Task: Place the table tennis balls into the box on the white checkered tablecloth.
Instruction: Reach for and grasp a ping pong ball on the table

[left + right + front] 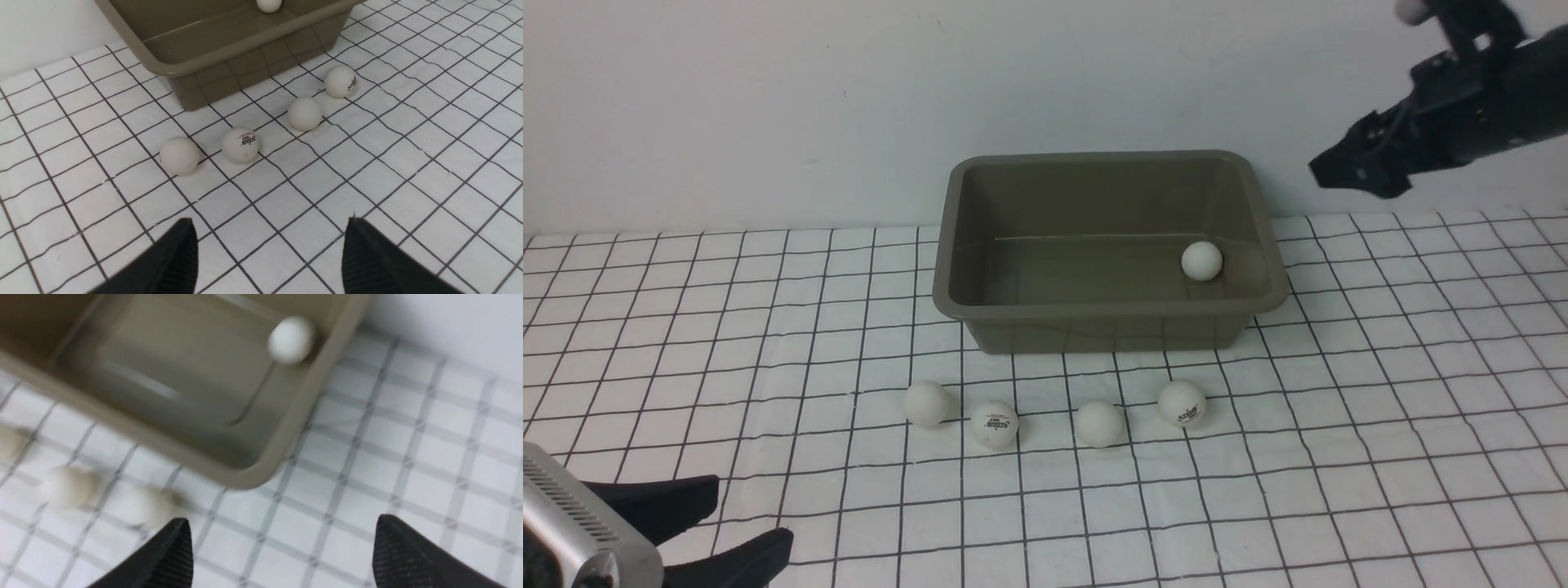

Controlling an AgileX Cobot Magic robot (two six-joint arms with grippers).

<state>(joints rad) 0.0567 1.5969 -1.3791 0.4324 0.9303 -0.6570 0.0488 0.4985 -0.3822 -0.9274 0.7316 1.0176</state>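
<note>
Ball in the box [1201,261]: one table tennis ball lies on the floor of the box [1107,312], at its right end, close to the right wall, and nothing else is in there. The box is olive-brown and rectangular with a flared rim. It stands upright with its long side toward the robot, at the back of the white checkered tablecloth [1380,425], near the pale wall [768,106]; whether it touches the wall, cannot tell. Four more balls sit on the cloth just in front of the box, in a shallow arc with the two outer ones a little nearer the front wall. Leftmost ball [927,403] shows a plain face. Second ball [994,424] is just beside it with a small gap, its dark and red logo facing forward. Third ball [1100,424] is plain. Rightmost ball [1182,403] shows a dark logo. No ball touches another or the box. Left gripper [269,222] is raised over the near-left part of the cloth, well apart from the row, its jaws spread wide with only bare cloth between them. Right gripper [282,519] is raised high, beyond the box's right end and clear of the rim, its jaws wide apart and holding nothing. The right wrist view is blurred.
</note>
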